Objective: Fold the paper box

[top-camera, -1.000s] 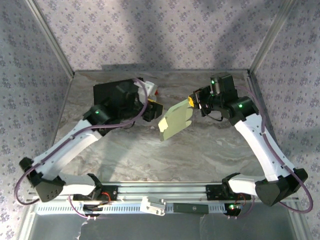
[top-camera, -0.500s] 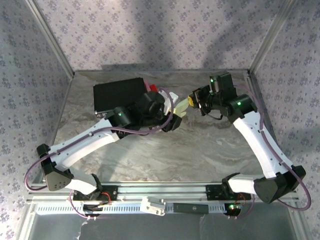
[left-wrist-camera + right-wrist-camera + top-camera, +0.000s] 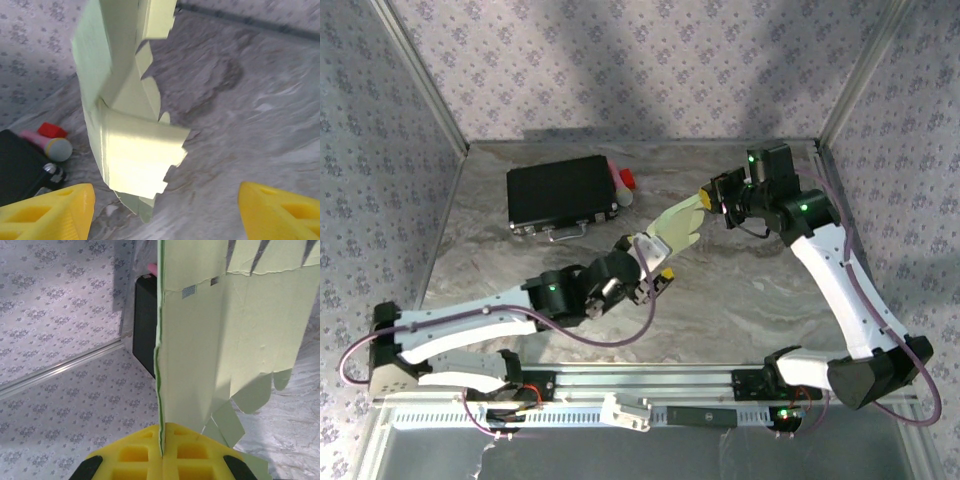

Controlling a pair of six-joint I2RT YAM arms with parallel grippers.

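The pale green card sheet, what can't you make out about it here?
Top view: pale green card sheet, lower corner hidden by left gripper.
Left wrist view: top cut off by frame edge.
Right wrist view: clamped edge hidden inside right gripper; flat black case mostly behind sheet.

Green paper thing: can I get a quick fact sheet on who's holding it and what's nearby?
Paper box: pale green die-cut sheet, partly folded, held up off the table
Right fingers: shut on its edge
Left fingers: open wide, not gripping it
Nearby: black case with a pink tube and a red block beside it, far left
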